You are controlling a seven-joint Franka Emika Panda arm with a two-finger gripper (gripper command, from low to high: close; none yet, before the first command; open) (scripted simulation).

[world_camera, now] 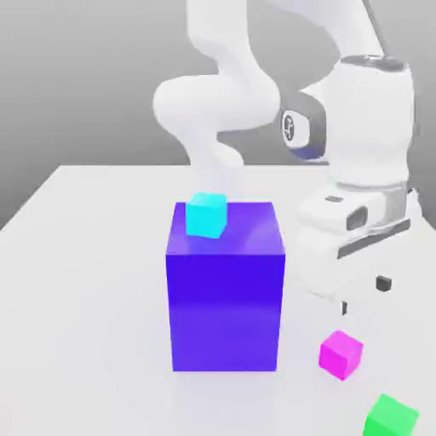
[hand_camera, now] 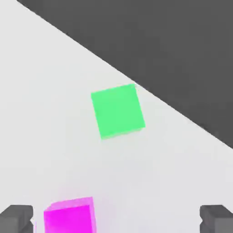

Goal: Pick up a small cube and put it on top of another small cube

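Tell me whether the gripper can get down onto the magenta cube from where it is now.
Probably yes. The gripper is open above the table, the magenta cube sits bare with nothing over it, and the green cube lies apart, though the magenta cube is off-centre toward one finger.

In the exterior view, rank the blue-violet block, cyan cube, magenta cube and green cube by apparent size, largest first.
1. Blue-violet block, by far.
2-4. Cyan cube, magenta cube, green cube: these look alike, and differing nearness to the camera makes ranking unsure.

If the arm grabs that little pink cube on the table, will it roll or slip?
The pink cube rests flat-faced on the table, so it probably won't roll. Its flat opposite sides likely suit the open gripper. Being small, it may skid if nudged.
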